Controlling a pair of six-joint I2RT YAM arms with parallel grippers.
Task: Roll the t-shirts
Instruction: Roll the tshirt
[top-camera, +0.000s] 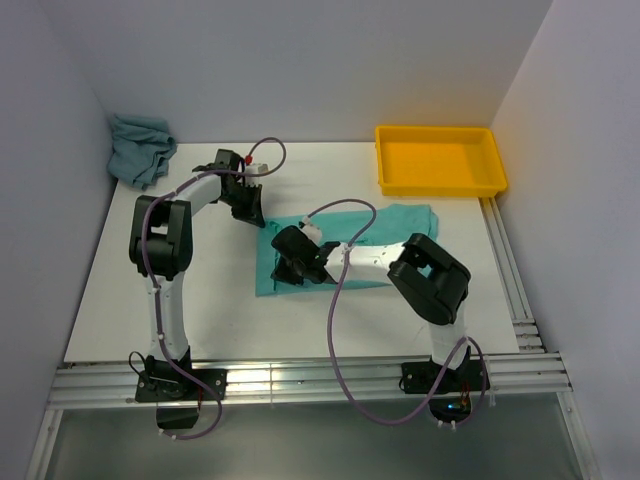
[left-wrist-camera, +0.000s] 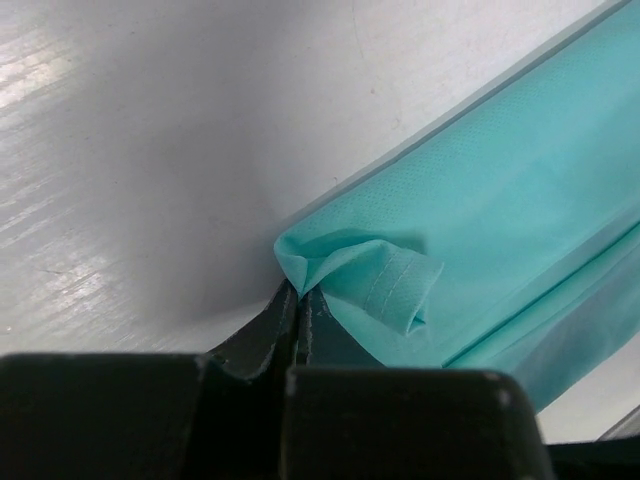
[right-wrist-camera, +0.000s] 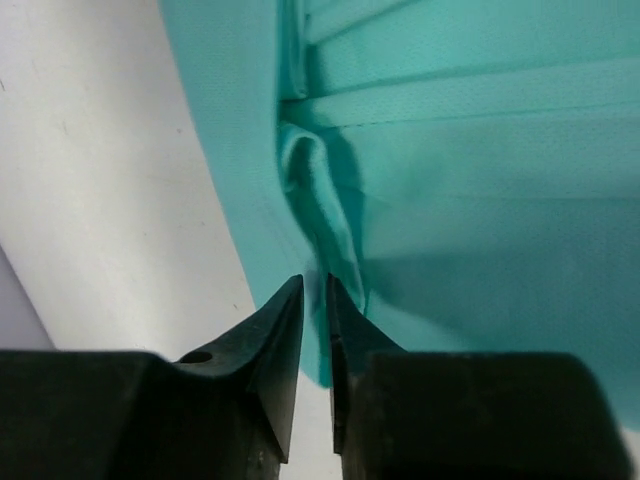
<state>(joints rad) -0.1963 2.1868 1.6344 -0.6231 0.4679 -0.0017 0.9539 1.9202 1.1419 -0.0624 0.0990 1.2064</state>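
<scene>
A mint-turquoise t-shirt (top-camera: 392, 224) lies folded into a long band mid-table. My left gripper (top-camera: 252, 212) is at the band's far left corner and is shut on that corner, which bunches into a small curled fold (left-wrist-camera: 395, 285) just past the tips (left-wrist-camera: 298, 293). My right gripper (top-camera: 286, 270) is low over the band's near left end. Its jaws stand a narrow gap apart (right-wrist-camera: 316, 287), and a raised ridge of cloth (right-wrist-camera: 318, 190) runs away from the tips. The duller grey-teal t-shirt (top-camera: 140, 148) sits crumpled in the back left corner.
A yellow tray (top-camera: 440, 187) stands at the back right. Metal rails (top-camera: 506, 265) run along the table's right edge and front. Walls close in the left, back and right sides.
</scene>
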